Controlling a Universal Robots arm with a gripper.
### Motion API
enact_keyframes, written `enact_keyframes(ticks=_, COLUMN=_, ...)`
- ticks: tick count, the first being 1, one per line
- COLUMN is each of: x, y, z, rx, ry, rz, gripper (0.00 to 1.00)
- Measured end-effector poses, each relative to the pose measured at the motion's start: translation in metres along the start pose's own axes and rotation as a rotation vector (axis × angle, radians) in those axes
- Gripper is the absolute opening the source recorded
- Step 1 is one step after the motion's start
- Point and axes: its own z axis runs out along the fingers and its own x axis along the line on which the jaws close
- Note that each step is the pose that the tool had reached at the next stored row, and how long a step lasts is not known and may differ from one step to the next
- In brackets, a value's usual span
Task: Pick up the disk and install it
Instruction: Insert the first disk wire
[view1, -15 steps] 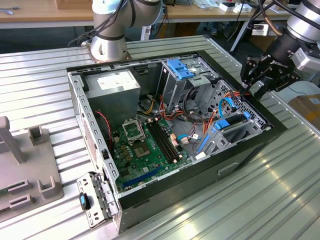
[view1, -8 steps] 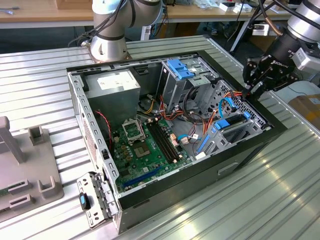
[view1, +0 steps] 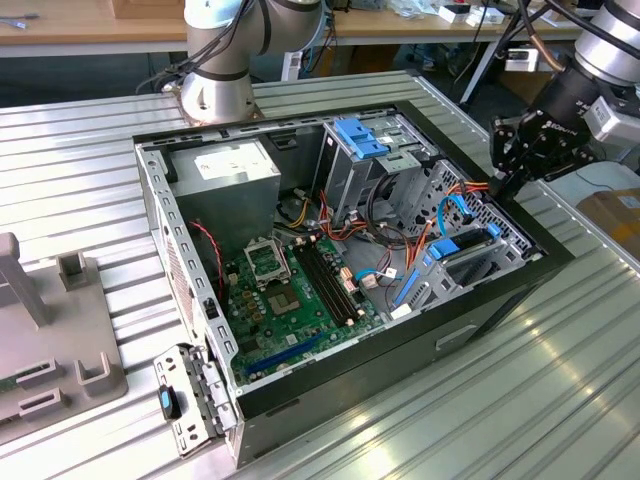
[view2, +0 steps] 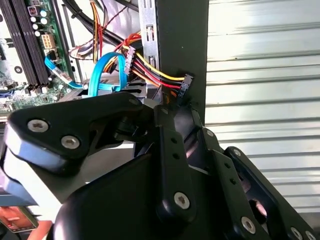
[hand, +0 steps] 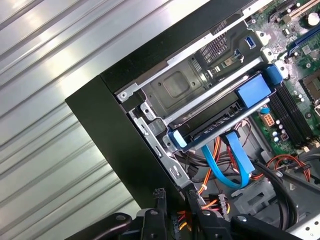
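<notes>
Finding: your gripper (view1: 507, 175) (hand: 175, 197) hangs over the black rim of the open computer case (view1: 330, 385), partway along the edge on the exterior view's right. You cannot tell from these views whether it is open or closed. A black power connector (view2: 186, 85) on red, yellow and black wires sits right at its tip. The disk (view1: 462, 250) (hand: 220, 116) lies flat in the case's lower bay in its blue carrier frame, near the gripper but apart from it. Beside the disk, a blue data cable (hand: 235, 165) loops
</notes>
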Motion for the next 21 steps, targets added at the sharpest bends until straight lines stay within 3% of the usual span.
enact_keyframes(ticks=1, x=0.0000, y=-0.0001, z=-0.0004, rx=0.0035, ry=0.0053, rz=0.000, gripper=0.29)
enact_keyframes(ticks=3, x=-0.0003, y=0.0002, z=-0.0007, rx=0.0220, ry=0.0250, rz=-0.003, gripper=0.29)
enact_keyframes(ticks=5, x=-0.0011, y=0.0006, z=-0.0007, rx=0.0358, ry=0.0375, rz=-0.005, gripper=0.29)
enact_keyframes(ticks=10, x=-0.0070, y=0.0051, z=-0.0008, rx=0.0490, ry=0.0565, rz=-0.007, gripper=0.29)
enact_keyframes(ticks=21, x=-0.0076, y=0.0054, z=-0.0008, rx=0.0477, ry=0.0584, rz=-0.045, gripper=0.29)
